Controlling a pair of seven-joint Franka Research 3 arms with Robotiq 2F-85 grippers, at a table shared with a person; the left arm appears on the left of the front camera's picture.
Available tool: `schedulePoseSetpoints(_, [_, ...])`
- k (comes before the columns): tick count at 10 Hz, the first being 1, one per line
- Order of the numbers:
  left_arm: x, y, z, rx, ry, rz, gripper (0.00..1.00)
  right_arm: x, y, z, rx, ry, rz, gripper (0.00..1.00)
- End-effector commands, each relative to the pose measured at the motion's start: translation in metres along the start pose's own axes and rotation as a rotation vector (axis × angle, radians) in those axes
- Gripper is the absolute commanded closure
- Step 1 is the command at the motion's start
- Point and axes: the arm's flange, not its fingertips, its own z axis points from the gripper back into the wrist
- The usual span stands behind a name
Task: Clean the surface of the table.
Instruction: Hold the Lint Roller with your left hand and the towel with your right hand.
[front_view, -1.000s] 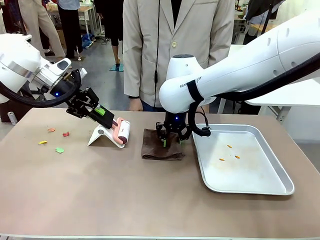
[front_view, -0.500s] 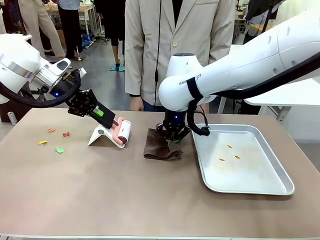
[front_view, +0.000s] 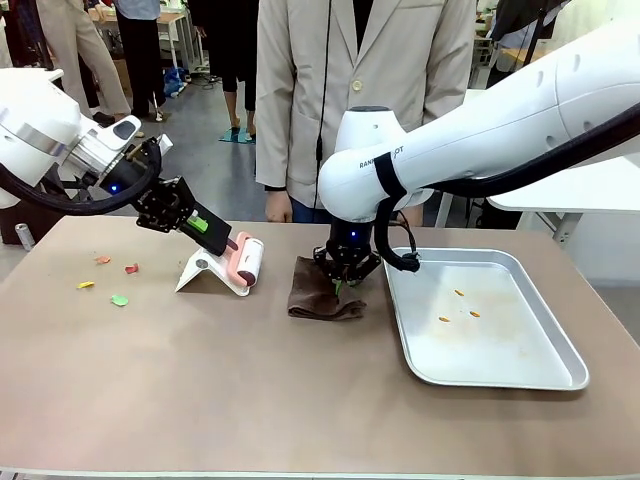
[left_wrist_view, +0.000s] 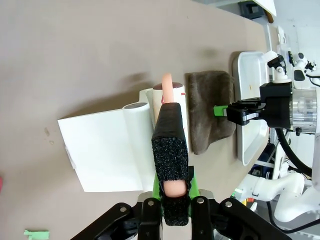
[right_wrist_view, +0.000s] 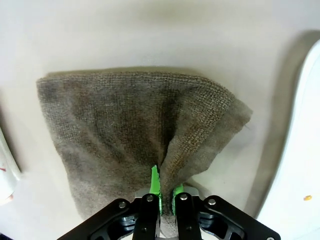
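Here the table (front_view: 250, 390) ran across the whole front view, its brownish top stretching from the robot's side to the person (front_view: 360, 80) in a beige jacket standing at the far edge.

The left gripper (front_view: 215, 232) sat low over the table's left half, its jaws pressed together on the pink handle of a lint roller (front_view: 245, 263). The roller's white roll lay against a white folded stand (front_view: 200, 270). In the left wrist view a black foam-padded finger of this gripper (left_wrist_view: 173, 186) lay over the handle and hid most of it, and the roller (left_wrist_view: 168, 85) pointed away over the stand (left_wrist_view: 105, 150).

The right gripper (front_view: 340, 283) hung near the middle of the table and pinched a raised fold of a brown cloth (front_view: 322, 295). The rest of the cloth lay on the table top, just beside a steel tray (front_view: 500, 345) on its right. From the right wrist the closed pads of this gripper (right_wrist_view: 164, 189) held a ridge of the cloth (right_wrist_view: 125, 125), with the tray's rim (right_wrist_view: 305, 150) at the picture's right edge.

A few small coloured scraps (front_view: 120, 299) lay on the table's left part, apart from the stand. Three small orange bits (front_view: 458, 293) lay inside the tray
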Motion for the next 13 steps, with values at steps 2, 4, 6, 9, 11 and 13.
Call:
schedulePoseSetpoints(2, [-0.015, -0.005, 0.015, -0.075, -0.071, -0.049, 1.00, -0.005, -0.022, 0.007, 0.137, 0.045, 0.037, 1.00])
schedulePoseSetpoints(4, [-0.028, -0.007, 0.033, -0.154, -0.095, -0.072, 1.00, -0.011, -0.047, 0.024, 0.335, 0.073, 0.026, 1.00])
schedulePoseSetpoints(6, [-0.043, -0.001, 0.055, -0.270, -0.032, -0.067, 1.00, -0.029, -0.076, 0.050, 0.575, 0.105, -0.012, 1.00])
schedulePoseSetpoints(9, [-0.061, 0.022, 0.086, -0.397, 0.041, -0.057, 1.00, -0.063, -0.111, 0.077, 0.949, 0.115, 0.138, 1.00])
schedulePoseSetpoints(11, [-0.087, 0.043, 0.112, -0.508, 0.027, -0.072, 1.00, -0.094, -0.136, 0.079, 1.210, 0.020, 0.415, 1.00])
schedulePoseSetpoints(13, [-0.122, 0.066, 0.134, -0.586, -0.028, -0.046, 1.00, -0.119, -0.162, 0.074, 1.329, -0.047, 0.595, 1.00])
